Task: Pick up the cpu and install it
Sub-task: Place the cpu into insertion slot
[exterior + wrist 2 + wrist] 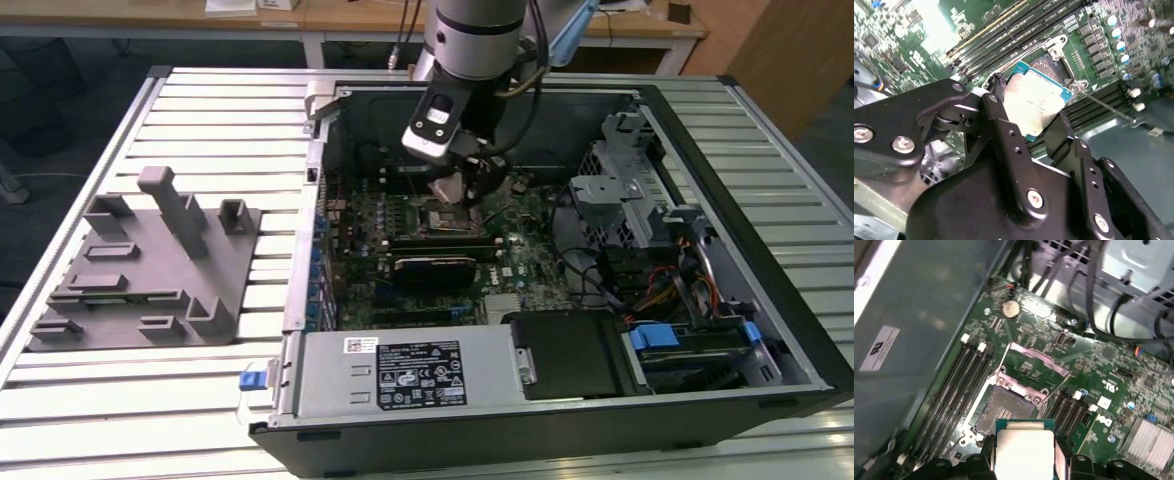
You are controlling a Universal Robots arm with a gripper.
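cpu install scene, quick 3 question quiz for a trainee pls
1. True or false: the gripper is shut on the cpu.
2. Pick one: the socket is A) covered by a cooler, B) open and empty, C) holding a second chip.
3. Fill in: the grey plastic block stands outside the computer case, on the exterior view's ____.

Key: 1 true; 2 B; 3 left.

A silver-grey cylindrical arm (474, 25) trailing dark cables (531, 55) carries a white-faced black camera block (433, 126) and a matte black gripper (1029, 107) whose holed fingers (1009, 135) and linkages are pinned with bright silver screws (1034, 198).
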